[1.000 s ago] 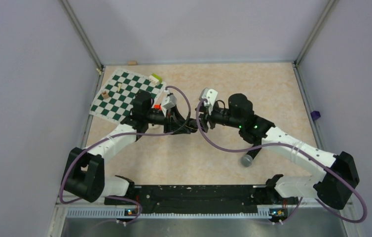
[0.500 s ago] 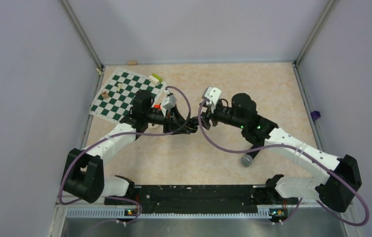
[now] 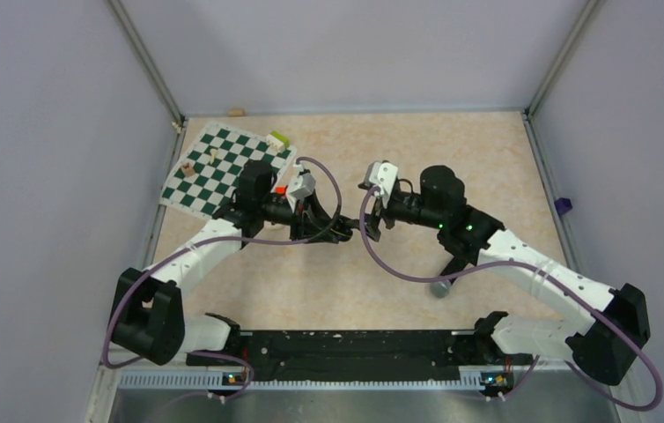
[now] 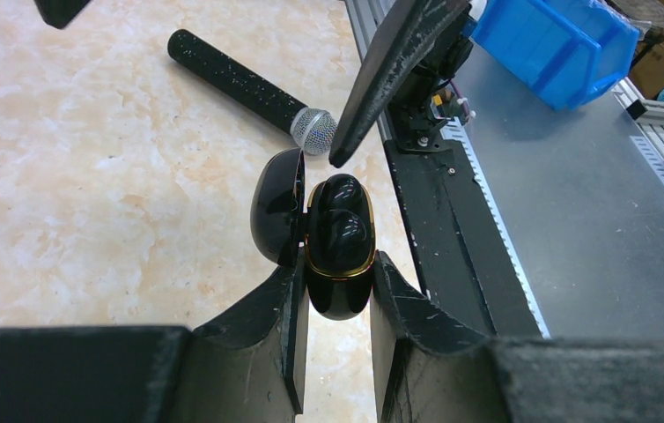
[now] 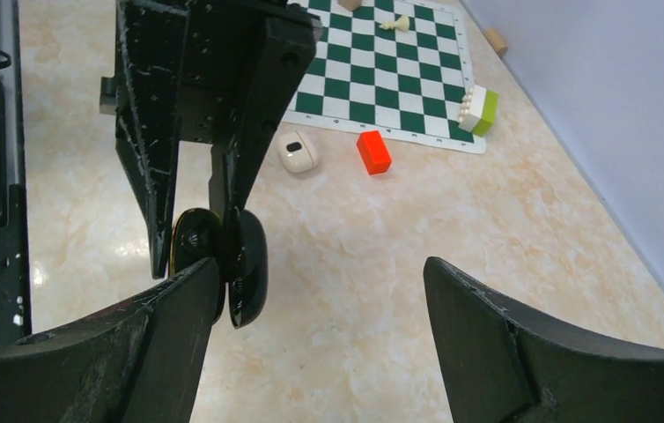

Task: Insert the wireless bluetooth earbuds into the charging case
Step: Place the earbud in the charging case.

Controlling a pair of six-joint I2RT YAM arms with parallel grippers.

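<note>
Clamped in the left pincer point(image 4: 337, 269) over the tabletop point(image 4: 91, 176): the charging case point(image 4: 339, 295), lid point(image 4: 276, 207) swung open at 9 o'clock, 2 earbuds point(image 4: 342, 220) apparently seated. At 12 o'clock, the right pincer point(image 5: 321, 264), spread wide and empty. Best move: nudge lid shut squarely, gently, without twisting the case.

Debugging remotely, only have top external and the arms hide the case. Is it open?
Observer: Yes. Left wrist shows the case with its lid swung open.
Operator: Earbuds in?
Observer: Two glossy black earbuds sit inside its gold rim.
Operator: Right jaws?
Observer: Open wide, holding nothing, per right wrist.
</note>
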